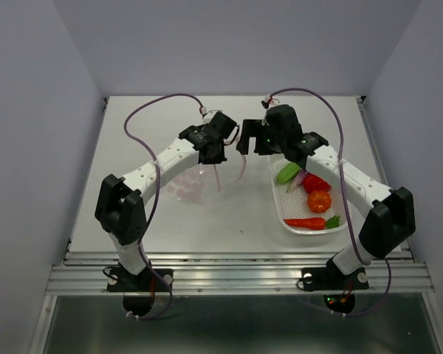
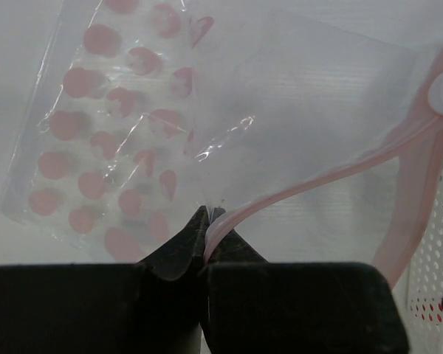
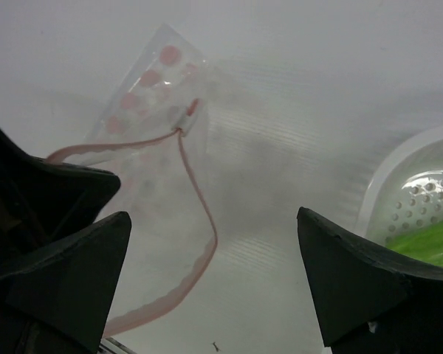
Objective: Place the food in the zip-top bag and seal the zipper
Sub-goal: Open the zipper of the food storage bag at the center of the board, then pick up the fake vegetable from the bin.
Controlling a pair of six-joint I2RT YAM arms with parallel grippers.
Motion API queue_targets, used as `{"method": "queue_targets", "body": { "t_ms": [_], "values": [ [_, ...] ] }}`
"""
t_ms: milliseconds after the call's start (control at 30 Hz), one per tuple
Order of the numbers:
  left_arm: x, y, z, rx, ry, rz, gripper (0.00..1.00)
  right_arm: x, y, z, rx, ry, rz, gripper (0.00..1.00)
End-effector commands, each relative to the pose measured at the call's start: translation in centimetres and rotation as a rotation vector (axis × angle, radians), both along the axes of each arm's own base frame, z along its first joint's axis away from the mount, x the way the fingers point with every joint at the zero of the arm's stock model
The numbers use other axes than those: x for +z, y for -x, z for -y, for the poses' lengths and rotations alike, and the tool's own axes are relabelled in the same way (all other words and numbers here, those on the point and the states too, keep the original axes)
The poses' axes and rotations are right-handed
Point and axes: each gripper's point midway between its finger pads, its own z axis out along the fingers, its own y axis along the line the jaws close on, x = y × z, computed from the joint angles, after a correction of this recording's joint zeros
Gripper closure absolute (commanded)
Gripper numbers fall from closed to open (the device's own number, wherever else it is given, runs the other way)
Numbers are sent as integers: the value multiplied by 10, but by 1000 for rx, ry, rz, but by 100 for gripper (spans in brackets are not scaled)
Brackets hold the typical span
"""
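Left wrist: left tool [image 2: 207,218] clenched on pink zipper [image 2: 317,177], lifting zip-top bag [image 2: 118,133] mouth mid-tabletop [image 1: 229,228]; right tool [image 3: 213,221] released, empty. Bag-opening step; toy vegetables [image 1: 319,200] in white basket [image 1: 277,200], right. Next: fetching green pod [image 1: 286,173]

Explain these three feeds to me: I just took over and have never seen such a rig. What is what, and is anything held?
Two white robot arms are bolted at the near edge of the table. The wide picture looks down from above and behind them; the other two come from a camera on each wrist. The left pincer is shut on the pink zipper strip of the clear dotted bag, whose mouth gapes. The right pincer is open, holds nothing and faces the bag. The toy vegetables all lie in the white basket on the right; none is in the bag.
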Motion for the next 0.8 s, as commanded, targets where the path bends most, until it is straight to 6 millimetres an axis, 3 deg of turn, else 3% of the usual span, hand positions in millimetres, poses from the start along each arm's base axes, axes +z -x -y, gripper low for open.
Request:
{"method": "queue_targets", "body": {
  "t_ms": [0,67,100,233,267,533,633,767],
  "values": [
    [21,-9,9,-21,25,52,100,68,-5,-12,63,-94,152,0],
    [23,-10,11,-22,32,56,100,83,-4,-1,16,-85,181,0],
    [24,-11,13,-25,36,55,100,86,-12,19,-76,-45,197,0],
    [26,-11,14,-29,44,60,100,70,-3,90,-279,13,129,0],
    [27,-12,14,-28,47,61,100,57,7,117,-343,38,103,0],
    [27,-7,15,-41,64,58,100,-29,82,229,-675,260,-148,0],
    [27,-7,17,-49,69,57,100,-49,97,244,-704,286,-202,0],
    [25,-7,16,-51,68,53,100,-64,103,240,-697,271,-262,0]
  ]
}}
